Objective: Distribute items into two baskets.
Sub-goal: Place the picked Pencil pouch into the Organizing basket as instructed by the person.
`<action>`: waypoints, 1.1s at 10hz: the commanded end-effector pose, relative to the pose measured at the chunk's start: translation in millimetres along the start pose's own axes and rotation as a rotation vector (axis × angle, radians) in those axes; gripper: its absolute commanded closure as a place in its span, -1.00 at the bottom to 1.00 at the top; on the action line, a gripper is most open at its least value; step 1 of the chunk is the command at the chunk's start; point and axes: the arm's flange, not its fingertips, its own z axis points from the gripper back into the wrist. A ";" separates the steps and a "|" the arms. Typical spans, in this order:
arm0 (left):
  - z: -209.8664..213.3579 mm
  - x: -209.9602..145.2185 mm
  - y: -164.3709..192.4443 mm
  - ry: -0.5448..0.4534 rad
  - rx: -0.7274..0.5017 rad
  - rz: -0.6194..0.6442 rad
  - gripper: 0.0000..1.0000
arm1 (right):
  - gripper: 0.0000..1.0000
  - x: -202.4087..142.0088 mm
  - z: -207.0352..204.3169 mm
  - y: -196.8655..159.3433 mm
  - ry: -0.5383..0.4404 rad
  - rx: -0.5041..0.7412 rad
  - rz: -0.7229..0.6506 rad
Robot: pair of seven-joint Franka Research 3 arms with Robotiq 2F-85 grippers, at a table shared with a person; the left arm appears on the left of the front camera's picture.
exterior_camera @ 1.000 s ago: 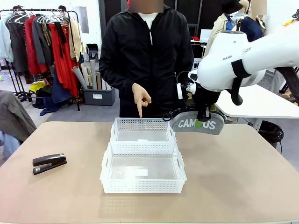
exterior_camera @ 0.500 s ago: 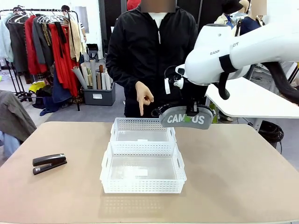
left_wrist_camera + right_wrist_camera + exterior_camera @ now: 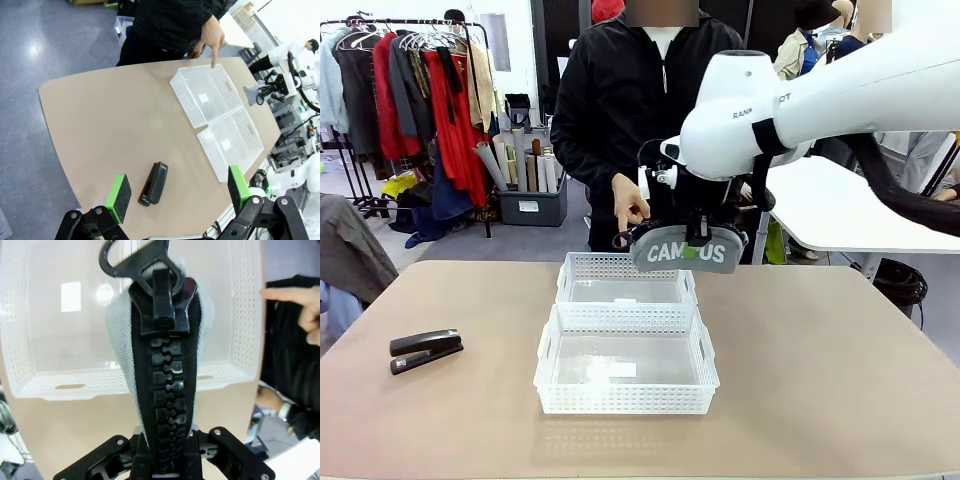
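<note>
My right gripper [image 3: 698, 246] is shut on the grey CAMPUS pouch [image 3: 682, 250], which hangs in the air over the right end of the far basket [image 3: 625, 279]. In the right wrist view the pouch's black zip [image 3: 165, 390] runs up from the gripper [image 3: 166, 462] with the far basket [image 3: 35, 380] below it. The near basket [image 3: 625, 362] sits against the far one, closer to me. The black stapler [image 3: 425, 350] lies on the table at the left. My left gripper [image 3: 177, 192] is open, high and off to the side of the stapler [image 3: 154, 183] and both baskets [image 3: 209, 95] [image 3: 231, 142].
A person stands at the far side, one hand [image 3: 629, 206] pointing a finger down at the far basket. The tan table [image 3: 820, 380] has free room on both sides of the baskets. A clothes rack [image 3: 410, 90] stands behind.
My right gripper has carried the pouch left, from beyond the baskets' right side to over the far basket's right end. The person's pointing hand stays above that basket.
</note>
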 end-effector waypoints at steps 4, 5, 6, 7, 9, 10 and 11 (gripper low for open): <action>1.6 -0.6 -1.6 -0.003 -0.003 -0.002 -1.00 | 1.00 50.4 -7.6 -22.5 0.028 -0.012 0.024; 1.6 -0.6 -1.6 -0.003 -0.003 -0.002 -1.00 | 1.00 59.0 -12.1 -27.5 0.026 -0.001 0.024; 1.6 -0.6 -1.6 -0.003 -0.003 -0.002 -1.00 | 1.00 66.0 -15.8 -33.1 0.024 0.007 0.014; 1.6 -0.6 -1.6 -0.003 -0.003 -0.002 -1.00 | 1.00 72.7 -19.4 -35.5 0.018 0.019 0.024; 1.6 -0.6 -1.6 -0.003 -0.003 -0.002 -1.00 | 1.00 82.3 -24.7 -38.8 0.017 0.030 0.017; 1.6 -0.6 -1.6 -0.003 -0.003 -0.002 -1.00 | 1.00 83.7 -26.4 -38.0 0.002 0.052 0.035; 1.6 -0.6 -1.6 -0.003 -0.003 -0.002 -1.00 | 1.00 72.5 -29.5 -32.3 -0.013 0.040 0.040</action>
